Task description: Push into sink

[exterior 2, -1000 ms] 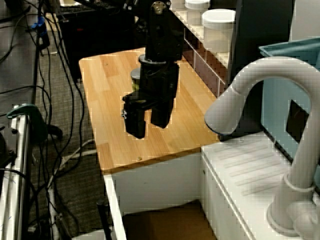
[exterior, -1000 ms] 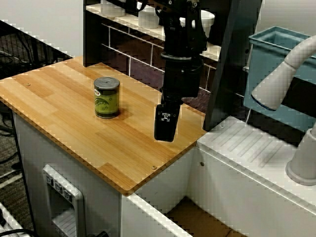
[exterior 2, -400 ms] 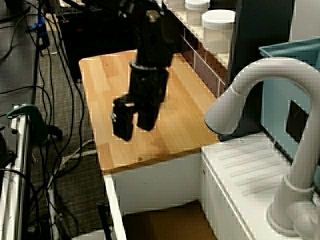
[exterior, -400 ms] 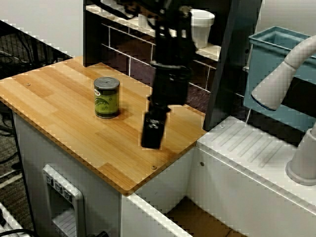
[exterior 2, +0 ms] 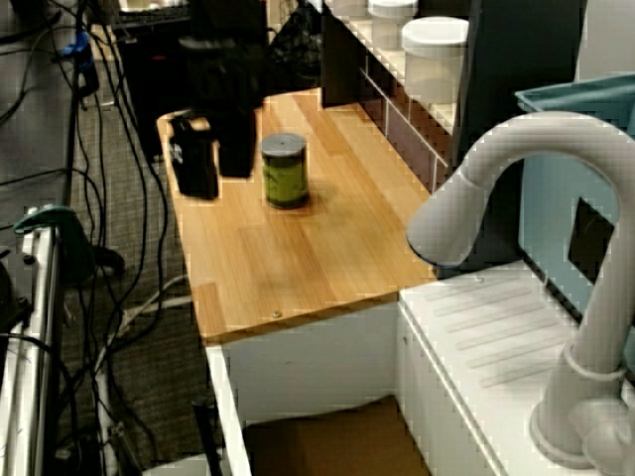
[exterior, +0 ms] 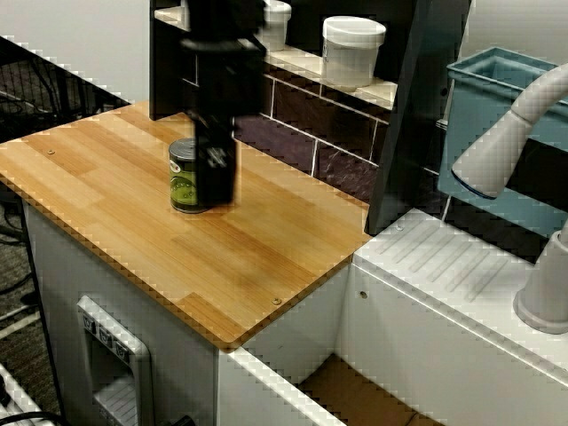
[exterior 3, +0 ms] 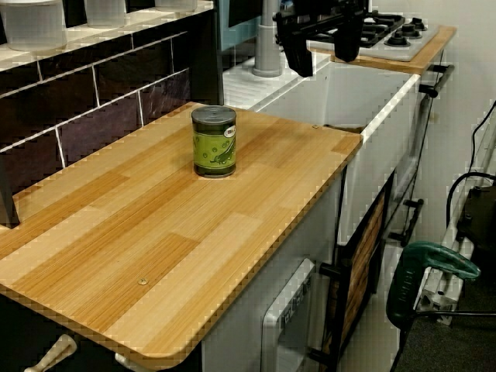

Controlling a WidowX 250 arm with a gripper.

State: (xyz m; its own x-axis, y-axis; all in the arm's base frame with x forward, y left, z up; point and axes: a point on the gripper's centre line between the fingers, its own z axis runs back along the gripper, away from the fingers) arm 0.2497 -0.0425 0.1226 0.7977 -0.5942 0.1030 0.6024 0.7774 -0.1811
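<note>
A green can [exterior: 185,180] with a grey lid stands upright on the wooden counter [exterior: 257,257]; it also shows as the can [exterior 2: 285,171] and the can [exterior 3: 214,141]. My black gripper [exterior 2: 213,164] hangs open and blurred just beside the can, on the side toward the sink and the counter's front edge, not touching it. In the counter-front view the gripper [exterior: 216,169] covers the can's right part. In the view from the counter's far end, its fingertips [exterior 3: 298,58] show against the white-walled sink [exterior 3: 372,101] beyond the can. The sink's brown floor [exterior: 355,395] lies below the counter's end.
A ribbed white drainboard [exterior: 461,266], a grey faucet [exterior 2: 516,178] and a teal bin [exterior: 497,98] stand past the sink. White jars [exterior: 353,49] sit on the back shelf above dark tiles. A stove [exterior 3: 395,27] lies beyond the sink. Cables and a green tool [exterior 3: 430,271] are on the floor.
The gripper has swept from the sink end of the counter toward its front edge. The can has not moved.
</note>
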